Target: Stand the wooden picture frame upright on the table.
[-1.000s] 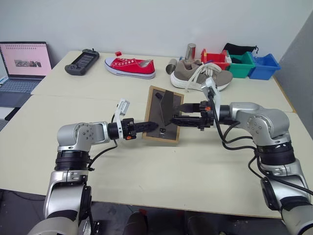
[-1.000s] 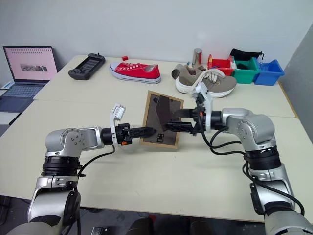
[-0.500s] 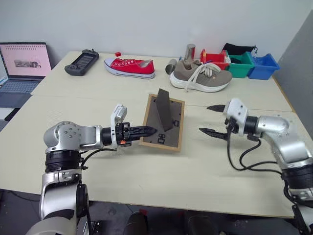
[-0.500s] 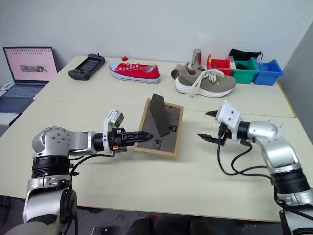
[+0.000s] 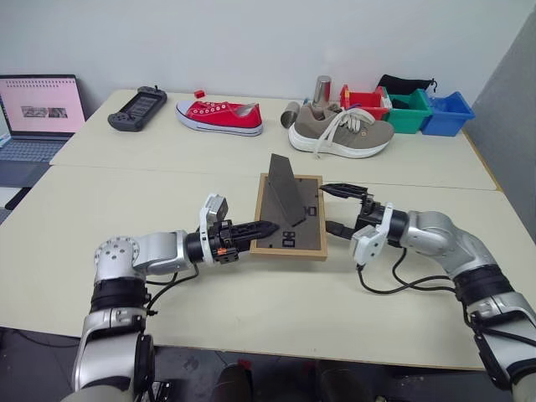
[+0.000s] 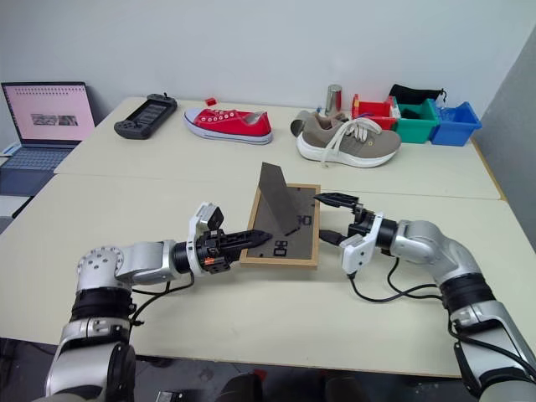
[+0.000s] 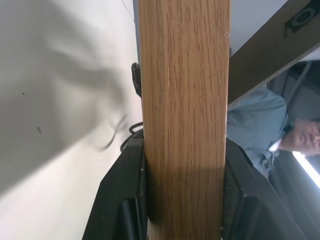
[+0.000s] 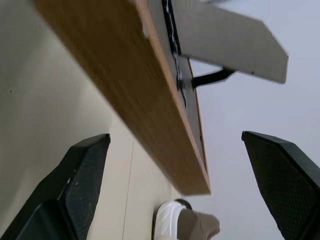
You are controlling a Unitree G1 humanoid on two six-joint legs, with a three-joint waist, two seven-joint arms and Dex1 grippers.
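Low in the centre, the left gripper [image 5: 266, 225] pinches the left edge of the wooden picture frame [image 5: 290, 218], tilted back-up on the table [image 5: 167, 180] (prop leg out, not yet standing), the right gripper [image 5: 339, 208] gaping beside it; shoes [image 5: 342, 131], bins [image 5: 409, 111] and laptop [image 5: 33, 113] beyond.

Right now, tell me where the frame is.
The frame lies mid-table, back up with its prop raised, between the left gripper, shut on its edge, and the open right gripper.
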